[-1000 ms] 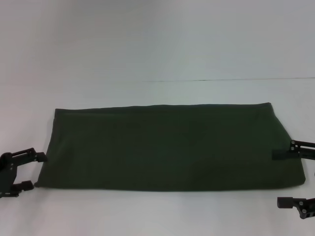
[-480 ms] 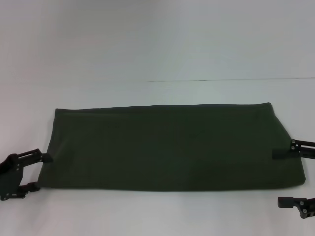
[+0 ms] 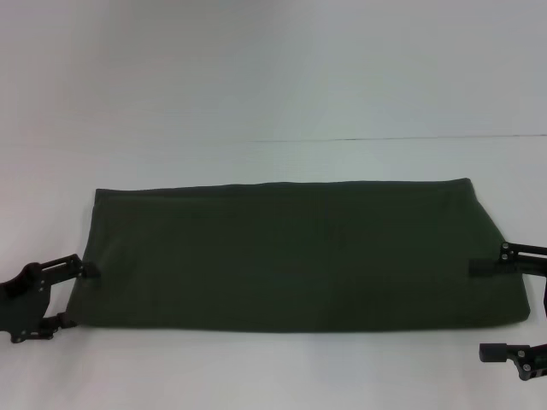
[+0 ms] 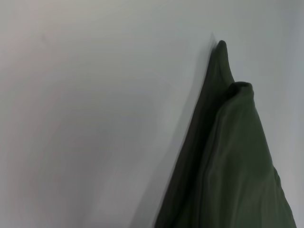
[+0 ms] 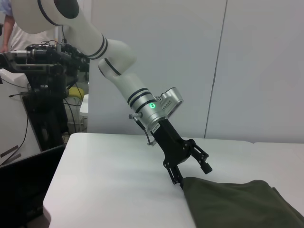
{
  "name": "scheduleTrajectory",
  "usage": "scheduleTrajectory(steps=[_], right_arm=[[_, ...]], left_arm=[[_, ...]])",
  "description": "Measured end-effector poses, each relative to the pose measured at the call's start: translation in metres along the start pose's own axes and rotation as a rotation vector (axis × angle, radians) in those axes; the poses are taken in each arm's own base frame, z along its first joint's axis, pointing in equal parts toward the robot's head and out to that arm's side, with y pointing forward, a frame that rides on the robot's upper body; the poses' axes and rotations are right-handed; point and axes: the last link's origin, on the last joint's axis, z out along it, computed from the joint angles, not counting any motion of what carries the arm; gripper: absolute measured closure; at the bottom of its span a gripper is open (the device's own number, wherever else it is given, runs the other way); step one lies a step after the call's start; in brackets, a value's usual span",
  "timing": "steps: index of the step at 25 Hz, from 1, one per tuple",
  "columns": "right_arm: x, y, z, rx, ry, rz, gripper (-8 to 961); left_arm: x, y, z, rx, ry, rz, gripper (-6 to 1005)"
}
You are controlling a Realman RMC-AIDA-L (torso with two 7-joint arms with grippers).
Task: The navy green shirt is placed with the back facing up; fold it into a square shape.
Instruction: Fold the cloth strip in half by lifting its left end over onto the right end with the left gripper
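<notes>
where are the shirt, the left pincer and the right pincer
shirt (image 3: 291,256), head view, middle of the folded cloth
left pincer (image 3: 70,295), head view, midway between its two tips at the shirt's left end
right pincer (image 3: 483,309), head view, midway between its two tips at the shirt's right end

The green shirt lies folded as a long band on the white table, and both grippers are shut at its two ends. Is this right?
Not quite. The head view shows the left gripper and right gripper both open, fingers spread at the ends of the navy green shirt. The rest holds: it lies as a long band on the white table.
</notes>
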Motion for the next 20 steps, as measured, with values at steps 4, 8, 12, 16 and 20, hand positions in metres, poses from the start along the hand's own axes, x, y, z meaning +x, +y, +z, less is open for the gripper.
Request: scheduleTrajectory(steps=[4, 8, 12, 16, 20], right_arm=[[-0.001, -0.001, 0.0, -0.001, 0.0, -0.003, 23], [-0.001, -0.002, 0.0, 0.002, -0.001, -0.005, 23], [-0.002, -0.002, 0.0, 0.003, -0.002, -0.007, 23], [-0.002, -0.003, -0.001, 0.006, -0.002, -0.009, 23], [-0.002, -0.003, -0.002, 0.008, -0.003, -0.01, 23]], left_arm=[[0.001, 0.002, 0.003, 0.0, 0.003, 0.002, 51], [0.002, 0.005, 0.007, 0.001, 0.006, 0.004, 52], [0.003, 0.007, 0.011, 0.0, 0.009, 0.005, 53], [0.005, 0.009, 0.013, 0.004, 0.016, 0.002, 59], [0.006, 0.011, 0.014, 0.001, 0.017, 0.002, 66]])
